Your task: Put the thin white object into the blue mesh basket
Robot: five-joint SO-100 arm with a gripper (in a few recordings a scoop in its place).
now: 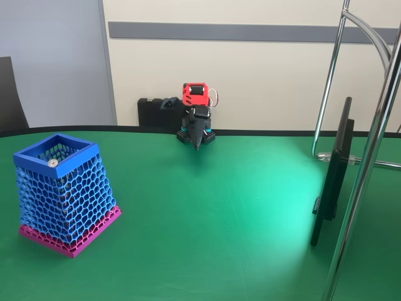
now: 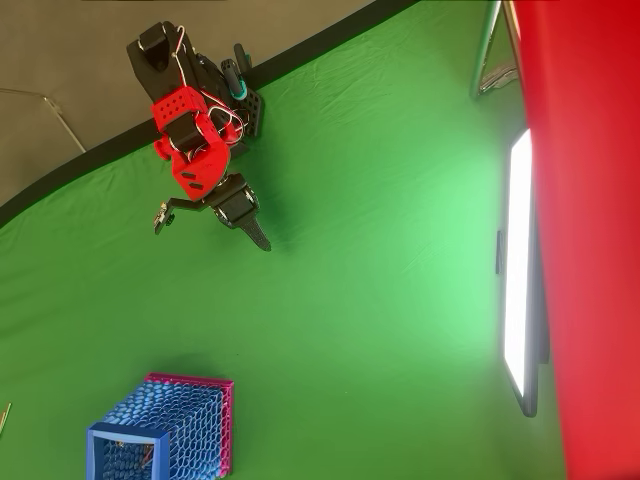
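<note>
Stick (image 1: 54, 163) disc shows inside basket (image 1: 88, 149) (pincer (image 1: 196, 143) well apart)

Green table (image 1: 219, 213) with black edge filling lower two thirds of fixed view. Blue mesh basket (image 1: 62, 191) sitting on it at left of frame, pink base down. Robot arm base (image 1: 196, 135) standing at far edge, upper centre. Black monitor (image 1: 332, 179) and chrome stand (image 1: 360, 188) standing at right.

Red-and-black robot arm (image 2: 195, 160) folded at the green table's (image 2: 360, 300) far edge, blue honeycomb-mesh basket (image 2: 165, 430) (pink base) well apart, near the bottom-left corner
</note>
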